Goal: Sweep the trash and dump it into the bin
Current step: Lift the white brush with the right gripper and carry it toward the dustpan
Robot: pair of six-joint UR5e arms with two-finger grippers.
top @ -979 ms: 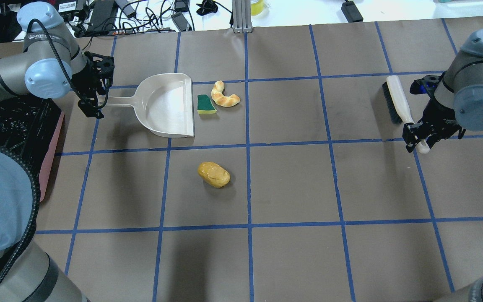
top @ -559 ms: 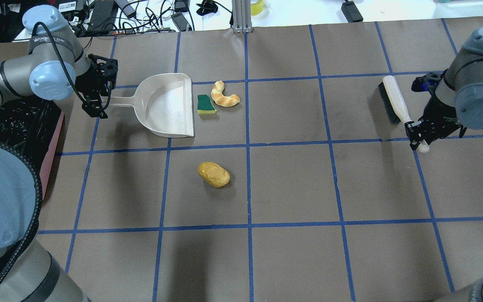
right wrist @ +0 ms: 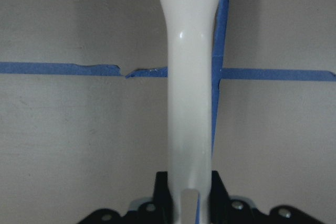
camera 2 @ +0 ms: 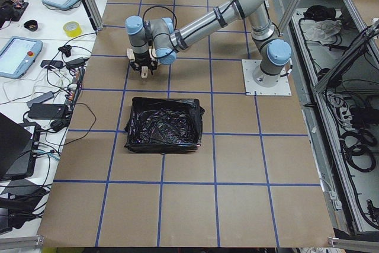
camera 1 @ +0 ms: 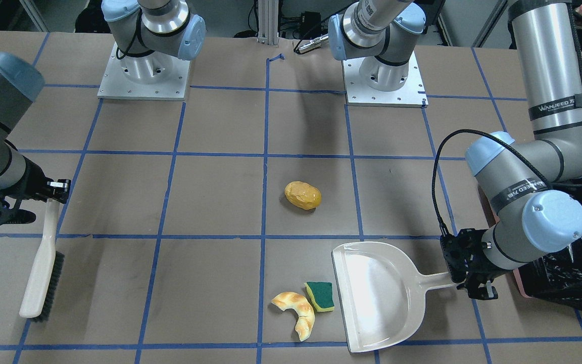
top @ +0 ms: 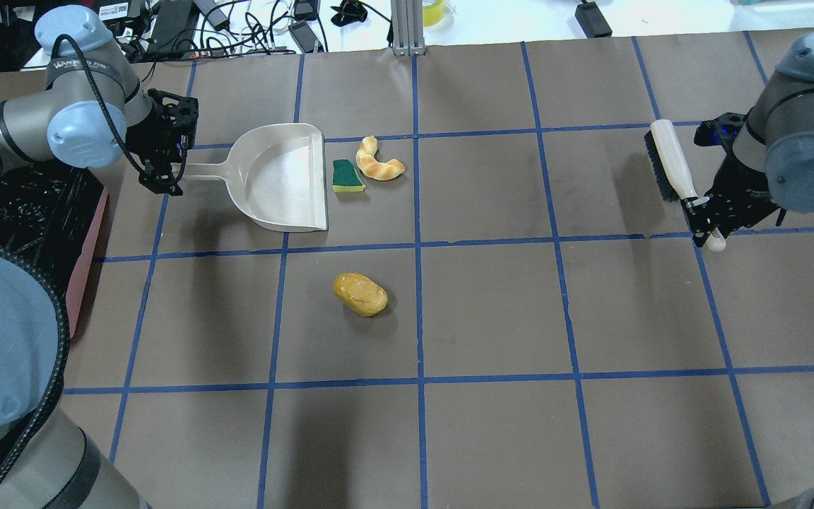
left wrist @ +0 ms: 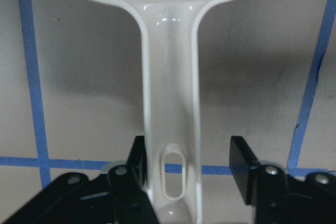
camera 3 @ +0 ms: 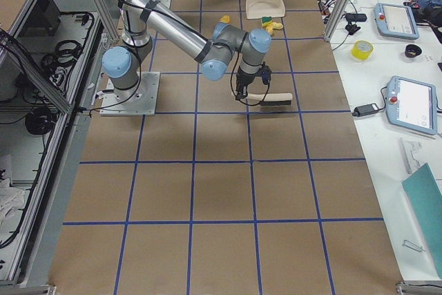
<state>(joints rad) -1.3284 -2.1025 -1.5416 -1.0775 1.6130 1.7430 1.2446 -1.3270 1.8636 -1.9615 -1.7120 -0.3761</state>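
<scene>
The trash lies on the table: a yellow-orange potato lump, a tan croissant piece and a green-and-yellow sponge just off the mouth of the white dustpan. My left gripper is open around the end of the dustpan handle. One finger touches the handle and the other stands apart from it. My right gripper is shut on the handle of the brush at the far right. The pink bin with its black bag sits at the left edge, behind my left arm.
Blue tape lines grid the brown table. Cables and power bricks lie beyond the far edge. An aluminium post stands at the far middle. The two arm bases are at the robot side.
My left gripper has moved slightly right, closing in around the dustpan handle's end. My right gripper has shifted a little up with the brush, which has swung slightly.
</scene>
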